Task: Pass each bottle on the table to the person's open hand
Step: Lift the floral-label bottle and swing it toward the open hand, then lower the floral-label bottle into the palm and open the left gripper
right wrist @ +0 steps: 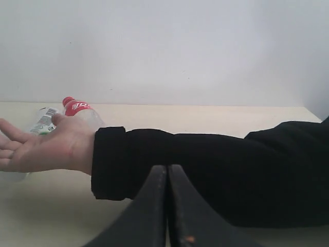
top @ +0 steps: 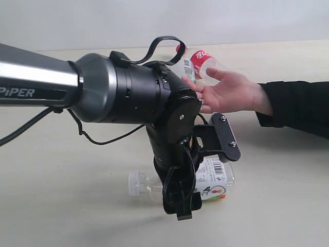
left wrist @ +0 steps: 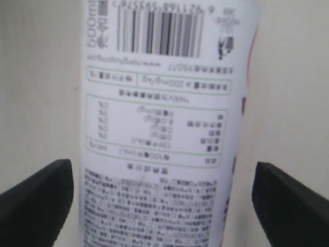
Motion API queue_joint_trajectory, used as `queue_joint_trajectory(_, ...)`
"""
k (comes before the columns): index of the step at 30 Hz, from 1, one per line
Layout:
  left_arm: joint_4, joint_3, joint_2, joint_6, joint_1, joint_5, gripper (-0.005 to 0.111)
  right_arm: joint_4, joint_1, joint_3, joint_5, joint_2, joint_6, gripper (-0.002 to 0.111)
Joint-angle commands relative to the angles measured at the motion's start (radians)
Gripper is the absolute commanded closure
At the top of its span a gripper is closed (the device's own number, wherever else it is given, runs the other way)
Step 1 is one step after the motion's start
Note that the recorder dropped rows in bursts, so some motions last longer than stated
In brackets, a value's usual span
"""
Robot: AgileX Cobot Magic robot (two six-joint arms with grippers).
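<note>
A clear-capped bottle with a white printed label [top: 212, 177] [left wrist: 162, 128] lies on its side on the beige table [top: 61, 200]. My left gripper [top: 205, 174] [left wrist: 162, 206] is open and straddles its labelled body, one black finger [left wrist: 38, 200] on each side with a gap. The person's open hand [top: 231, 92] [right wrist: 36, 146] hovers palm up behind it, black cuff at the wrist. Beyond the hand lie a red-label, red-capped bottle [top: 203, 58] [right wrist: 77, 107] and a green-white label bottle [top: 186, 68] [right wrist: 43, 121]. My right gripper [right wrist: 167, 172] is shut and empty. No yellow-label bottle is in view.
The person's black-sleeved forearm [top: 298, 105] [right wrist: 205, 175] stretches across the table from the right, just in front of my right gripper. My left arm's grey-and-black body [top: 103, 92] fills the left of the exterior view. A pale wall [right wrist: 164, 46] rises behind the table.
</note>
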Motion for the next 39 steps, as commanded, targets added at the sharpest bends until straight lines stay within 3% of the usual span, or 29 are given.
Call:
queue_joint_trajectory(1,-0.008,0.004,0.0,-0.009,-0.003,0.0,0.035,-0.002,0.0,0.005,-0.002,-0.006,-0.002,0.108)
queue_joint_trajectory(3,-0.013,0.004,-0.006,-0.009,-0.003,0.011,0.059,-0.002,0.0,0.005,-0.002,-0.006,-0.002,0.108)
queue_joint_trajectory(6,-0.021,-0.001,-0.016,-0.029,-0.003,0.05,0.107,-0.002,0.0,0.005,-0.002,-0.006,-0.002,0.108)
queue_joint_trajectory(14,-0.021,-0.071,-0.055,-0.162,-0.003,0.175,0.107,-0.002,0.0,0.005,-0.002,-0.006,-0.002,0.108)
queue_joint_trajectory(20,-0.045,-0.163,-0.13,-0.354,-0.003,0.075,0.107,-0.002,0.0,0.005,-0.002,-0.006,-0.002,0.108)
queue_joint_trajectory(31,-0.042,-0.317,-0.148,-0.92,-0.003,-0.152,0.107,-0.002,0.0,0.005,-0.002,-0.006,-0.002,0.108)
queue_joint_trajectory(39,-0.021,-0.359,-0.098,-1.24,0.066,-0.136,0.107,-0.002,0.0,0.005,-0.002,-0.006,-0.002,0.108)
